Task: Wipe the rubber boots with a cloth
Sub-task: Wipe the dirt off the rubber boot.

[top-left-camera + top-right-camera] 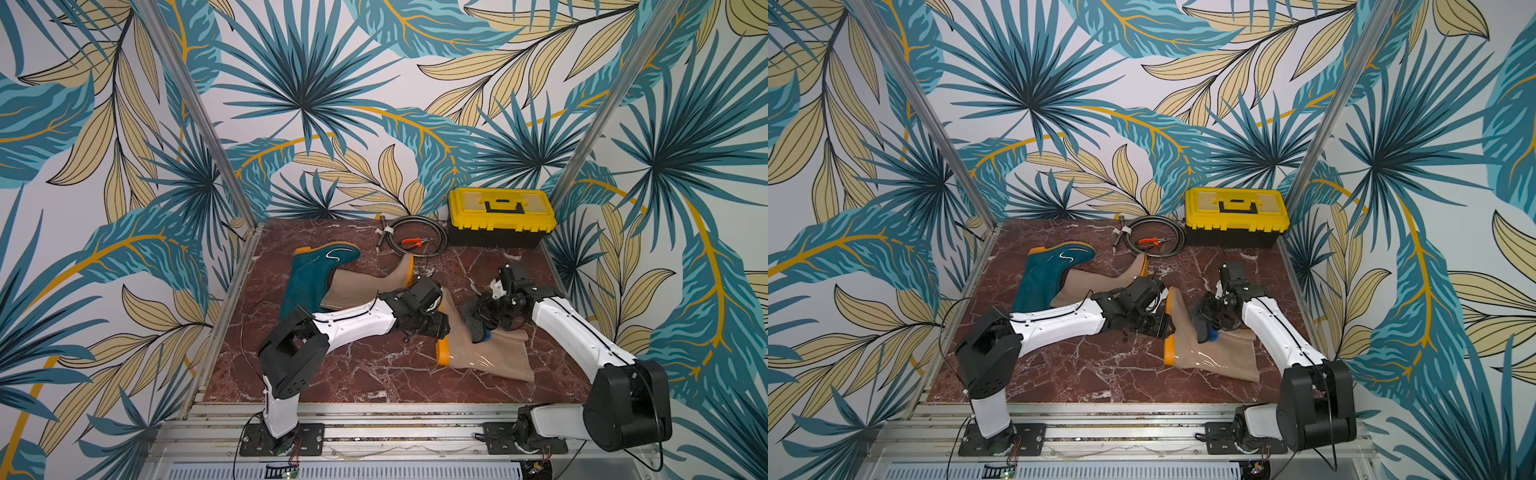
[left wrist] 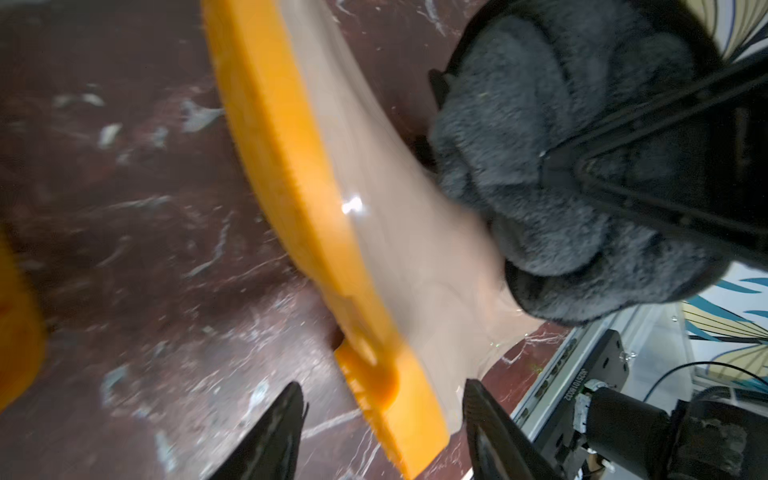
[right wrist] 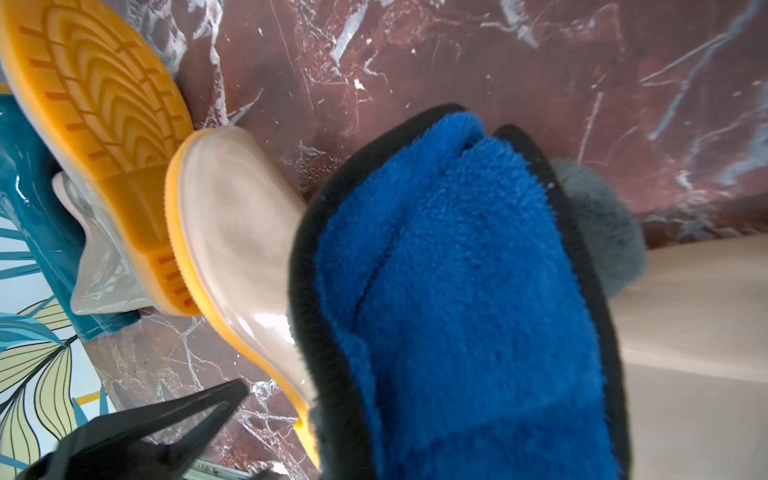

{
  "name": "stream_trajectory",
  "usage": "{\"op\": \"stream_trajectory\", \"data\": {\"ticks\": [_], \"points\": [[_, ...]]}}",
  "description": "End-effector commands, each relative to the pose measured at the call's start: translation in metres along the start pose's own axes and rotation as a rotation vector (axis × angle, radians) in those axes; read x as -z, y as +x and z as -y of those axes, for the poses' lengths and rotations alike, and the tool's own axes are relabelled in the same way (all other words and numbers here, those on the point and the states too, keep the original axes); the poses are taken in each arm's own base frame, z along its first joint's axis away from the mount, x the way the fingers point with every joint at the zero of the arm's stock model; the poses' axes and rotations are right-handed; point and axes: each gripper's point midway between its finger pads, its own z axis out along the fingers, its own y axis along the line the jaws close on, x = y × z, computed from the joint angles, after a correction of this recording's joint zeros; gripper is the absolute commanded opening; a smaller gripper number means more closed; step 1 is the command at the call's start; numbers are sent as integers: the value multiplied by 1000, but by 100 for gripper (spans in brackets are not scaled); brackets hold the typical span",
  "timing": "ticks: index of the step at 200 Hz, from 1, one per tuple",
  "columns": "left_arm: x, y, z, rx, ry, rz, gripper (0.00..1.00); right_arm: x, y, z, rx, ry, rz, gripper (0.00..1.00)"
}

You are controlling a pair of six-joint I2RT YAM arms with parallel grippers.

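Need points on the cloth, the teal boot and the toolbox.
cloth [image 3: 457, 291]: right wrist view, on its blue fluffy face.
teal boot [image 1: 307, 282]: in a top view, on the shaft.
toolbox [image 1: 465, 208]: in a top view, on the yellow lid.

The white-and-black left robot arm [image 1: 353, 324] rises from its base at the near edge, folds at a black elbow joint and stretches its white forearm low, inward towards the middle. Its black two-fingered left pincer [image 1: 436, 327] points towards the opposite arm. In the left wrist view its fingers [image 2: 278, 432] stand spread apart. The white-and-black right robot arm [image 1: 573, 332] bends at a bulky black elbow out to the side, and its forearm slopes inward and down. Its black right pincer [image 1: 484, 322] is clamped on a fluffy blue cloth with black edging [image 3: 457, 291]. In the right wrist view, one black finger [image 3: 174, 411] shows beside the cloth, and the other is hidden.
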Motion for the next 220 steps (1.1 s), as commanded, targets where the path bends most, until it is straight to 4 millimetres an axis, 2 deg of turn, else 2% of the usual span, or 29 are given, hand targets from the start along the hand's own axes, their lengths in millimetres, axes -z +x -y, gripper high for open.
{"op": "stream_trajectory", "data": {"ticks": [1, 30, 72, 97, 109, 127, 158, 175, 187, 203, 220], "points": [[-10, -28, 31, 20, 133, 51, 65, -4, -1, -3, 5, -3, 10, 0], [-33, -25, -2, 118, 52, 37, 62, 0, -3, 1, 25, 26, 23, 0], [-28, -21, -16, 113, -4, 61, 59, -10, 2, 3, 39, 46, -9, 0], [-41, -9, -29, 134, -37, 13, 60, -20, 6, 1, 42, 57, -24, 0], [-48, -1, -35, 149, -49, -9, 60, -19, 4, 4, 38, 86, -8, 0], [-53, 6, -44, 162, -71, -24, 60, -3, -7, 19, 37, 189, 69, 0], [-53, 12, -49, 156, -81, -36, 58, 49, -31, 51, 48, 384, 263, 0], [-52, 14, -50, 150, -81, -41, 52, 66, -36, 57, 12, 385, 320, 0], [-51, 15, -51, 150, -77, -45, 38, 71, -37, 56, -8, 364, 346, 0], [-44, 13, -53, 156, -80, -33, 21, 68, -35, 49, -19, 310, 351, 0], [-27, 7, -54, 153, -86, 4, 10, 59, -32, 38, -29, 241, 315, 0]]}}
